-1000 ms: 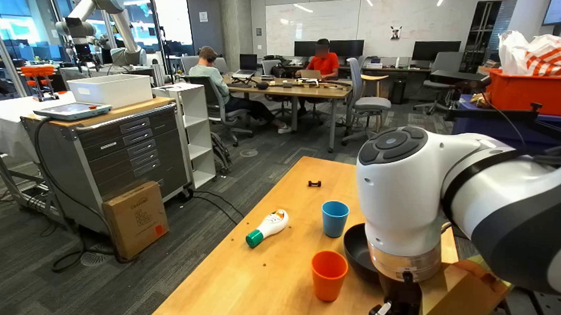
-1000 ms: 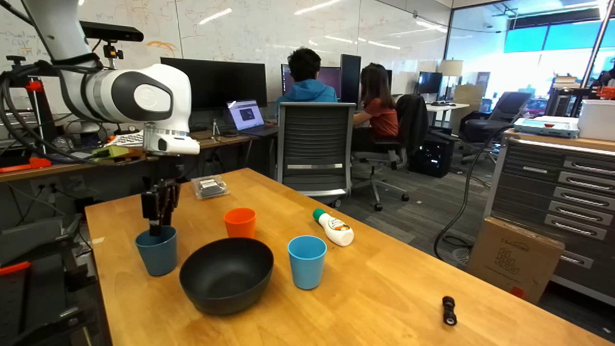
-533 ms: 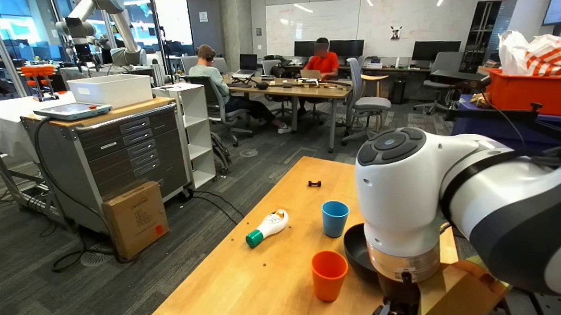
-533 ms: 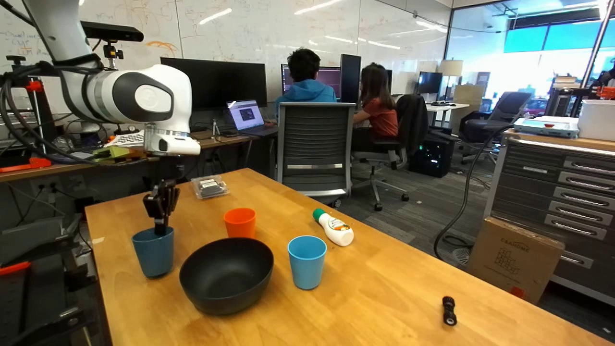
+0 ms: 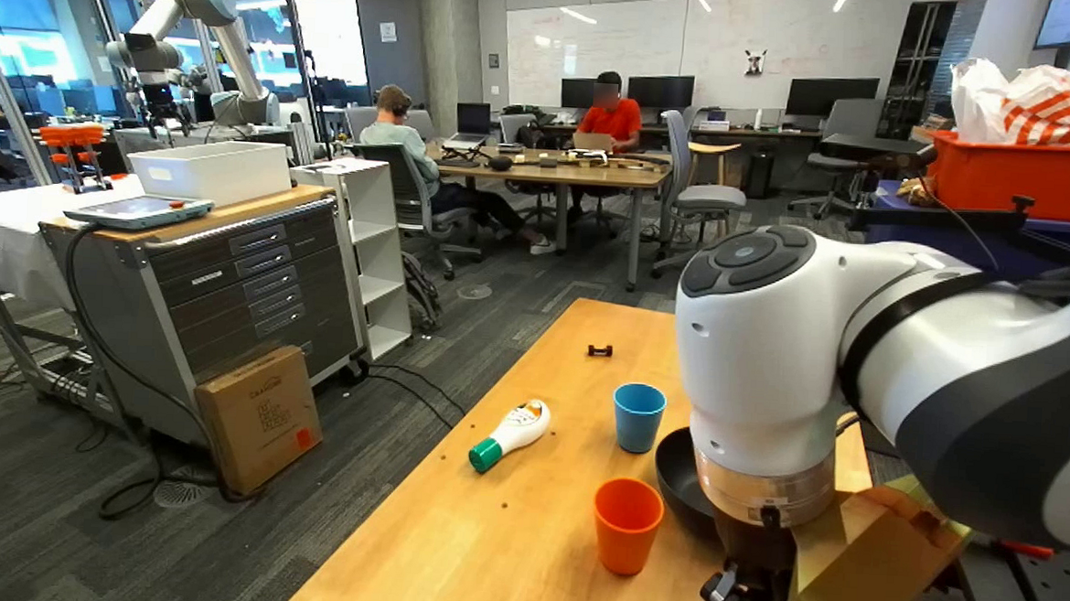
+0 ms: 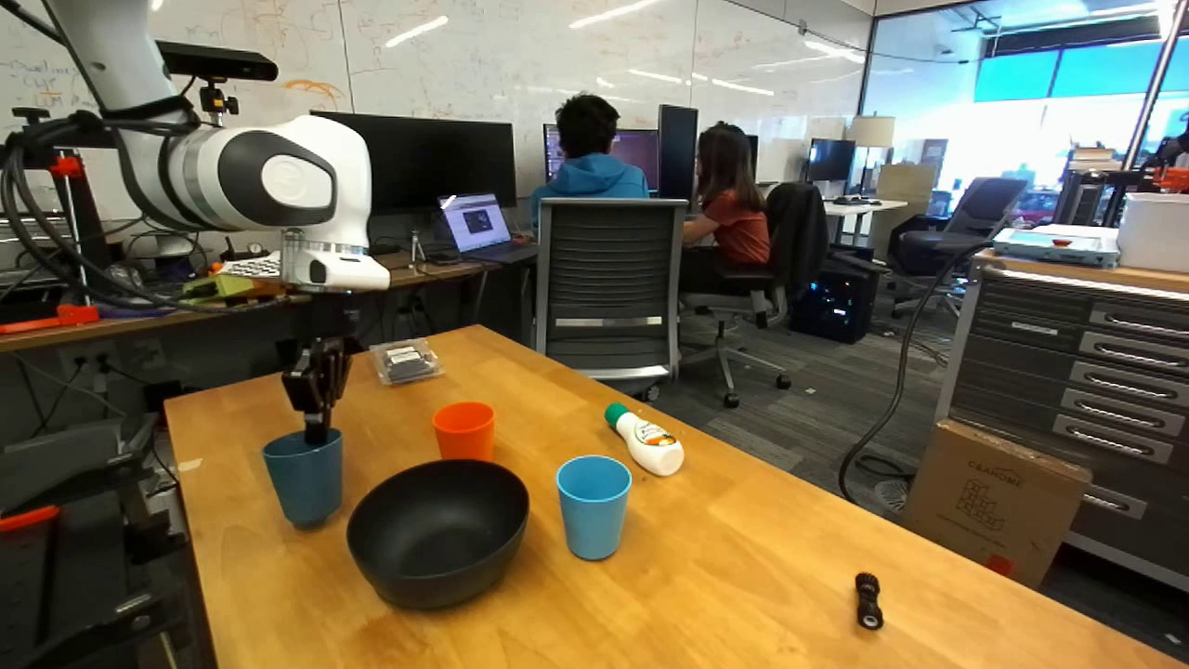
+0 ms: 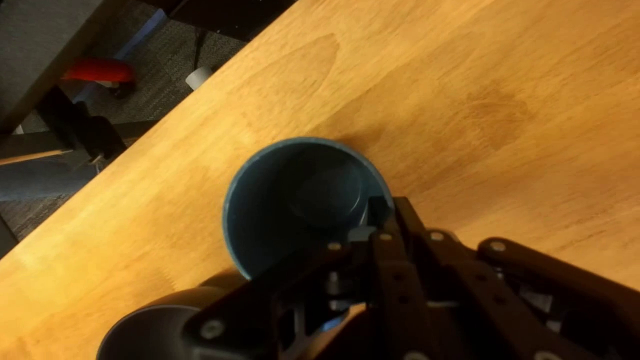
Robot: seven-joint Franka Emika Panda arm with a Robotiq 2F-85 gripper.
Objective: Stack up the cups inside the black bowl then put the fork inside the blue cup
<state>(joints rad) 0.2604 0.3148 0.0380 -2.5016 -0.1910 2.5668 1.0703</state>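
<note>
**Under the fingers (image 6: pixel 316 418), a dark blue, plastic-looking tapered cup (image 6: pixel 304 478) is pinched, stacking not begun**

And it's a rim grip! The wrist view shows the fingers closed on the dark blue cup's wall, one tip inside, one outside. The cup sits just below them, tilted a touch; whether its base is off the pale wooden counter (image 6: pixel 743 576) I can't tell.

Close beside the fingers waits the target, a round matte black bowl (image 6: pixel 423 590), and no cup shows inside it yet. So the score, as I judge it: grip made, and the carry over to that bowl looks like the next play. Off to one side of the fingers, near the bowl, stands a bright orange tapered cup (image 6: pixel 464 432); across the bowl from the fingers, a light sky-blue tapered cup (image 6: pixel 594 508). Both are upright in both exterior views, and both are left to stack. Well apart from the fingers, a white bottle with a green cap (image 6: pixel 647 441) lies on its side, a spectator, I'd say.

And the fork? I can't find one in any view, so that final leg is wide open, and with two blues on the field, which one is meant to take it is unclear.
</note>
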